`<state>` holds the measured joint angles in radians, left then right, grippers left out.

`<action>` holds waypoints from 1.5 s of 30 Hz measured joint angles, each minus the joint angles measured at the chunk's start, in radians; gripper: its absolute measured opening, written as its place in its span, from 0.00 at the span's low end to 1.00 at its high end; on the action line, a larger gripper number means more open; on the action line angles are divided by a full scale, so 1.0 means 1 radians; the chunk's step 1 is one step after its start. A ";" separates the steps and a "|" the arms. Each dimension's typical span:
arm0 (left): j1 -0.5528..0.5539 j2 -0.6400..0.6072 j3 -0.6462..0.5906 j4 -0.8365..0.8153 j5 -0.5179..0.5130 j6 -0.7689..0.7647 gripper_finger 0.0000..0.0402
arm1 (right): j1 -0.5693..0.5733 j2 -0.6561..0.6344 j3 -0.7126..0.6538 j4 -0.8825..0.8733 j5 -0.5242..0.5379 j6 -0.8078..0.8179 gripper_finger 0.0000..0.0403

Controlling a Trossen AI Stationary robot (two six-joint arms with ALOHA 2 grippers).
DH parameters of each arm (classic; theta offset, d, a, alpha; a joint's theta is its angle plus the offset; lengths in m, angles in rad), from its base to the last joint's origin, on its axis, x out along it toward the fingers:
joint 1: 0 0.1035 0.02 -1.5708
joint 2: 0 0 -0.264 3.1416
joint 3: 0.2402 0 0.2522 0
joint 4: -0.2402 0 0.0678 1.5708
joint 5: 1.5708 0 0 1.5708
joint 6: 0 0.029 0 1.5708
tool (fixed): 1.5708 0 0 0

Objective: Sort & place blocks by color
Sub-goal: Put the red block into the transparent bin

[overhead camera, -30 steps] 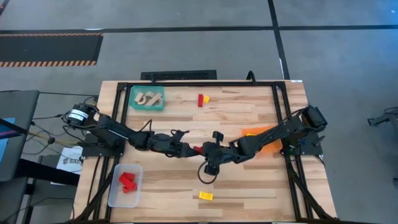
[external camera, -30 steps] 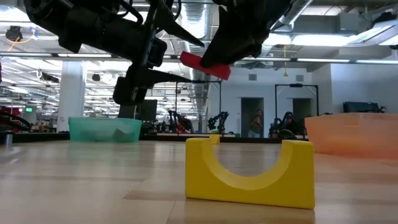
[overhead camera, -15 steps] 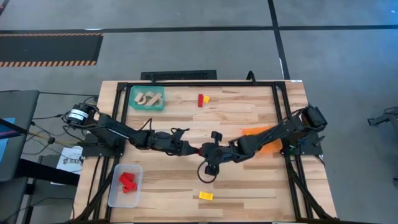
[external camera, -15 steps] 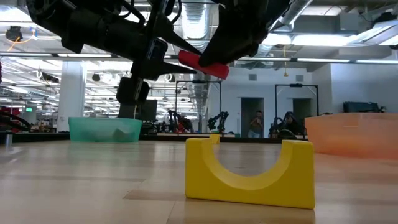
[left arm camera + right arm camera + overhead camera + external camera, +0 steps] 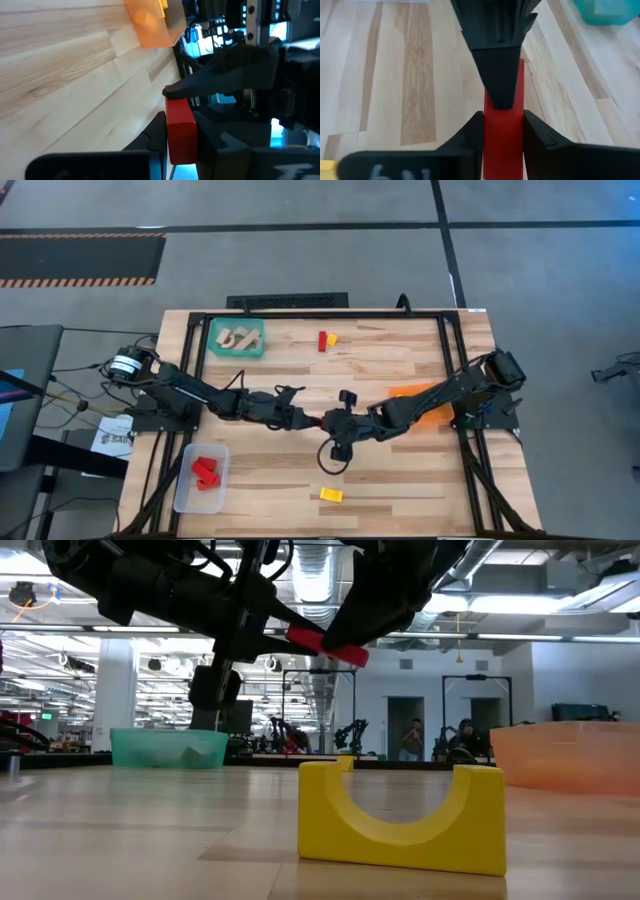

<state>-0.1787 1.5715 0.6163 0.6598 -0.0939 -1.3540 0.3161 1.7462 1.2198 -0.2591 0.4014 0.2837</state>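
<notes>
A red block [image 5: 318,420] hangs above the middle of the table, and both grippers are shut on it. My left gripper [image 5: 306,419] reaches in from the table's left and my right gripper [image 5: 331,423] from the right. In the low view the block [image 5: 325,643] sits high, slightly tilted, between the two dark arms. A yellow arch block [image 5: 400,816] stands on the table near the front edge. A red and a yellow block [image 5: 326,340] lie together near the far edge. My left gripper pinches the red block's left end [image 5: 179,150] between its two fingers, coming roughly level from the table's left. The block is lifted clear of the table. My right gripper pinches the block's right end [image 5: 503,145] between its two fingers [image 5: 470,135], coming from the table's right. The left arm's finger [image 5: 499,75] lies over the block's upper face ahead of them. The block is clear of the table, slightly tilted.
A teal tray [image 5: 256,350] with pale wood blocks stands far left. A clear tray [image 5: 184,485] holding red blocks stands near left. An orange tray [image 5: 408,392] lies under my right arm. The table's black frame rails run along both sides.
My left gripper's fingers have shut onto the red block that my right gripper holds aloft. The block has stayed in the air at about the same place.
</notes>
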 joint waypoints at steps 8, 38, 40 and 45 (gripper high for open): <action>0.000 -0.001 0.000 -0.045 -0.017 0.057 0.08 | 0.002 -0.015 0.000 -0.014 -0.017 0.018 0.66; -0.124 -0.551 0.338 -1.442 -0.067 0.545 0.08 | 0.158 -0.480 -0.450 0.016 0.172 0.464 0.79; -0.178 -0.582 0.339 -1.454 -0.068 0.523 0.08 | 0.144 -0.478 -0.456 0.056 0.172 0.449 0.79; -0.319 -0.618 0.338 -1.500 -0.072 0.417 0.09 | 0.110 -0.478 -0.457 0.104 0.147 0.416 0.79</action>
<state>-0.4977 0.9540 0.9542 -0.8398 -0.1656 -0.9374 0.4265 1.2686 0.7628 -0.1555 0.5484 0.7001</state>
